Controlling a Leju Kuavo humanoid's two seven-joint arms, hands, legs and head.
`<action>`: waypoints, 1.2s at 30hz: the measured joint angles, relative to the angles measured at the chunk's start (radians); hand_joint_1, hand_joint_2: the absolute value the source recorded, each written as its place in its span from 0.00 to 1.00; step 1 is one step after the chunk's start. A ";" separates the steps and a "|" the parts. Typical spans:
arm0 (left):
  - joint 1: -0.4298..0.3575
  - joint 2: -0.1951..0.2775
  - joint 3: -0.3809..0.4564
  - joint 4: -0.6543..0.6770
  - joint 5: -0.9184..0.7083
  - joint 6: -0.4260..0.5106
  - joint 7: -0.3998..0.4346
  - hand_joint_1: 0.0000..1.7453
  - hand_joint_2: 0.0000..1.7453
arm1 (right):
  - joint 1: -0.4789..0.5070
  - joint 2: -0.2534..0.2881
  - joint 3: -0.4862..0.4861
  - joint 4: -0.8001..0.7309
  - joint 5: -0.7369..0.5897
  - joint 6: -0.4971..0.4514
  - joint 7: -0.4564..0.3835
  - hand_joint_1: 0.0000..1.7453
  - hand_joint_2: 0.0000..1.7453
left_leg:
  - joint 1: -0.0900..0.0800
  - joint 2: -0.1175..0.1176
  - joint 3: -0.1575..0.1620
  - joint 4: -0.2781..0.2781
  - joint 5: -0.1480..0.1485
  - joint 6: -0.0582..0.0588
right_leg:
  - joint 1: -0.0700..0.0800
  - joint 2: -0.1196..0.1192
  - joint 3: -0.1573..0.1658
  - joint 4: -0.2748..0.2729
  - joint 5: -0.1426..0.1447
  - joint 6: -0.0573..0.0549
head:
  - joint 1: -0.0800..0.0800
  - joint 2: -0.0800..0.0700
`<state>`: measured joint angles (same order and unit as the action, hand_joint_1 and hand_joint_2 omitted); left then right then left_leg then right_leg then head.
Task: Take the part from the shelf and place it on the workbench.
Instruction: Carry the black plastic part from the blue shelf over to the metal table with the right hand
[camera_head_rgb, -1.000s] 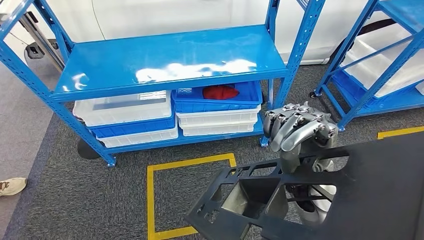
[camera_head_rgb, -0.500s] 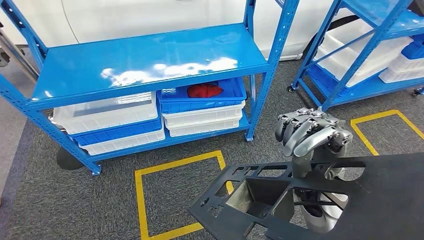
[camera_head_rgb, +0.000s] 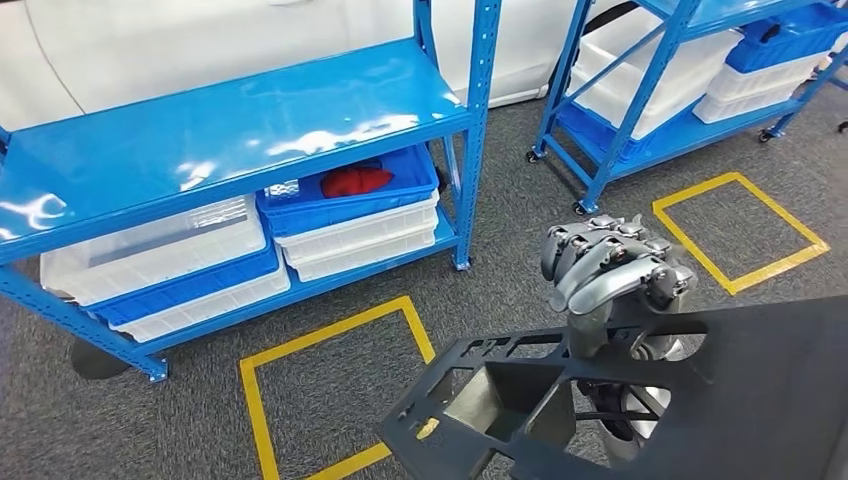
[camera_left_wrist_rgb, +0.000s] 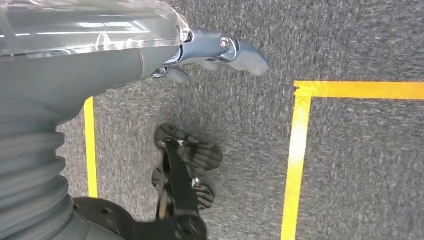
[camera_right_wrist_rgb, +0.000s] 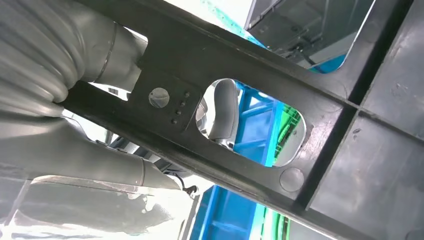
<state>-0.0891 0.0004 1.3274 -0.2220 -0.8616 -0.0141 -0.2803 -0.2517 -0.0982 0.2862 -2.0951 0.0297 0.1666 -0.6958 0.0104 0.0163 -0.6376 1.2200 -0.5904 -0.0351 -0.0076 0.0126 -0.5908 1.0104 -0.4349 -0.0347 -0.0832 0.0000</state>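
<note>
Item: large flat black plastic part with cut-out windows and a moulded pocket (camera_head_rgb: 560, 400). Location: lower right of the head frame, carried off the shelf and above the grey carpet. No tabletop appears in my views, so I cannot say which way the set-down spot lies.

Holder: right robot hand (camera_head_rgb: 610, 270), centre right of the head frame. I read its fingers as curled over the part's upper edge, closed on it. In the right wrist view the same part (camera_right_wrist_rgb: 260, 130) sits directly against the grey ribbed cover, with one finger (camera_right_wrist_rgb: 222, 107) showing through an oval cut-out. So the part lies at the hand itself, touching, not apart from it.

Long axis: runs from the lower centre of the head frame out to the right edge, roughly crosswise to the robot. The pocketed end points to lower centre; the broad solid end passes under the hand and out of frame.

Left robot hand (camera_left_wrist_rgb: 215, 52): holds nothing, fingers straight and close together, over carpet with yellow floor tape (camera_left_wrist_rgb: 297, 150). It is well away from the part, so the right arm is the nearer one by far.

Surroundings: blue steel shelf rack (camera_head_rgb: 250, 120), upper left, with a bare top deck and white and blue bins (camera_head_rgb: 350, 225) beneath.

Judgement: carrying stage; placing is not yet done.
</note>
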 joint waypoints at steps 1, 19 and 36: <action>0.002 -0.004 0.004 0.000 0.003 0.000 0.000 0.00 1.00 | -0.001 0.000 0.010 0.000 0.004 -0.005 0.000 1.00 1.00 | 0.000 -0.004 -0.024 0.054 -0.017 -0.001 | 0.001 0.012 -0.002 0.001 0.001 -0.001 | 0.000 0.000; 0.002 -0.058 0.016 0.000 -0.006 0.051 -0.090 0.00 1.00 | 0.021 -0.042 0.020 -0.037 -0.017 -0.032 0.001 1.00 1.00 | -0.002 0.042 0.100 -0.231 0.127 0.056 | -0.006 -0.016 -0.116 0.224 -0.075 0.062 | 0.000 0.000; 0.005 -0.065 0.029 0.001 0.006 0.084 -0.044 0.00 1.00 | -0.059 -0.038 -0.009 0.033 -0.029 -0.087 0.039 1.00 1.00 | 0.007 -0.042 0.053 -0.118 0.095 0.006 | -0.004 0.065 -0.003 0.002 0.005 0.012 | 0.000 0.000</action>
<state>-0.0839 -0.0644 1.3561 -0.2213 -0.8560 0.0694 -0.3241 -0.3112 -0.1364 0.2775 -2.0616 0.0006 0.0795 -0.6567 0.0175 -0.0262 -0.5850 1.1015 -0.4958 -0.0288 -0.0114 0.0772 -0.5943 1.0121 -0.4297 -0.0231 -0.0832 0.0000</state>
